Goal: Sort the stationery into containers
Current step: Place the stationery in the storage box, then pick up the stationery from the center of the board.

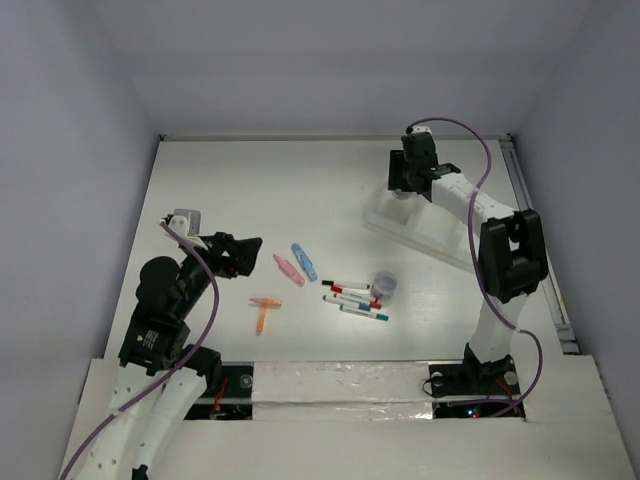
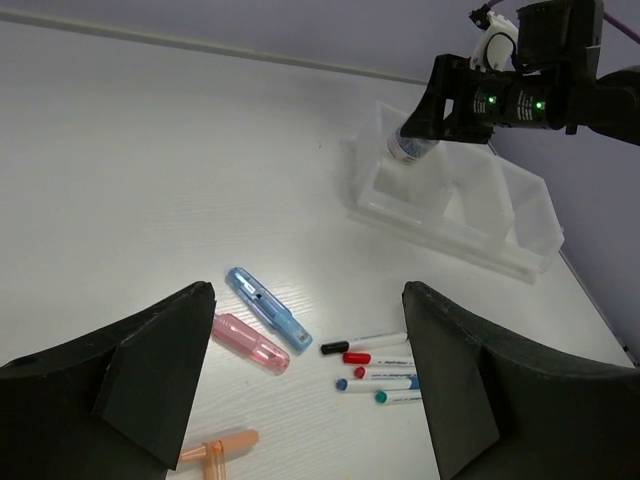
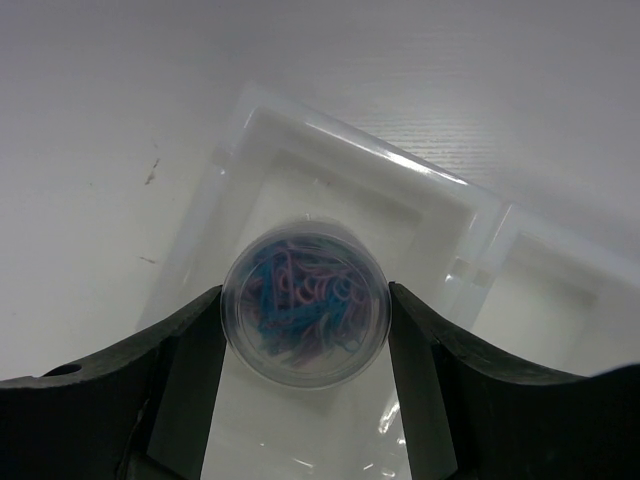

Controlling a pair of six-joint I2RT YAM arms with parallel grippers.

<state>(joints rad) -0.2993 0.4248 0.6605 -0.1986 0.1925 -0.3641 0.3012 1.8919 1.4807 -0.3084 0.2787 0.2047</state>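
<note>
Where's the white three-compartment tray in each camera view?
Top external: tray upper right, under the right gripper.
Left wrist: upper right, beyond the pens.
Right wrist: fills mid-frame, beneath the jaws.
Shared landmark: the right gripper holding the round tub over an end compartment.

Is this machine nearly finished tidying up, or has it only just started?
Barely begun. Nothing shows inside the tray yet. In hand: the right tool holds a round tub of coloured clips over an end compartment. Left on the table: the pens, a second round tub, the pink piece, the blue piece and the orange piece. The left tool hangs open near them, empty.
</note>
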